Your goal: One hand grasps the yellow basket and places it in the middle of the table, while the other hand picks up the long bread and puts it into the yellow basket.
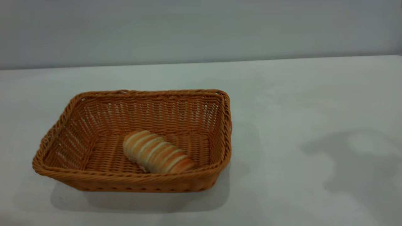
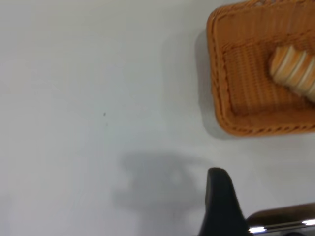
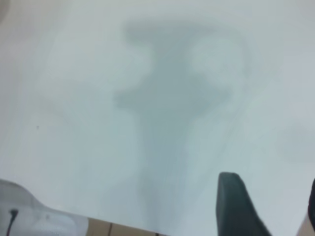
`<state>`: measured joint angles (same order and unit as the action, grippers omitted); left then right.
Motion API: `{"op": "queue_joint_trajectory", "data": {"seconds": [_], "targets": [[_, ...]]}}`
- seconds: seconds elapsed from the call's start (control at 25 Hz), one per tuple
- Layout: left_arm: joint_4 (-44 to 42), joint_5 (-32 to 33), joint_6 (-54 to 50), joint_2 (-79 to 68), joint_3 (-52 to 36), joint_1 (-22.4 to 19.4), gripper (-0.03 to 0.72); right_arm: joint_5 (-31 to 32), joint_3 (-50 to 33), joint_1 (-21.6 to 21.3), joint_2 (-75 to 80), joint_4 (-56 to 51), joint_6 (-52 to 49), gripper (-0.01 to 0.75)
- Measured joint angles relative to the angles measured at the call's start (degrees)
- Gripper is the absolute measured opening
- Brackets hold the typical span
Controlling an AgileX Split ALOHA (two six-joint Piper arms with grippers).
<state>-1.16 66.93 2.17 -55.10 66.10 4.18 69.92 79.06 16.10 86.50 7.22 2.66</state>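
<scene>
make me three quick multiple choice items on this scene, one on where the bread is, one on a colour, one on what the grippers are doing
1. Where is the long bread?
A. on the bare table
B. inside the yellow basket
C. balanced on the basket rim

2. What colour is the table?
A. white
B. black
C. green

3. What is the left gripper holding?
A. the basket
B. the bread
C. nothing

Answers: 1 B, the bread lies on the floor of the yellow basket. 2 A, the tabletop is plain white. 3 C, in the left wrist view its finger hangs over bare table, apart from the basket.
</scene>
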Motion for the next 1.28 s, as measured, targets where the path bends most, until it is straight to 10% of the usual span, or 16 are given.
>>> {"op": "queue_joint_trajectory", "data": {"seconds": [1.28], "targets": [[0.0,-0.9,-1.6,55.1,-37.5,0.0,0.517,0.0,-47.0,0.0,-77.3,-6.4,1.4,0.403]]}}
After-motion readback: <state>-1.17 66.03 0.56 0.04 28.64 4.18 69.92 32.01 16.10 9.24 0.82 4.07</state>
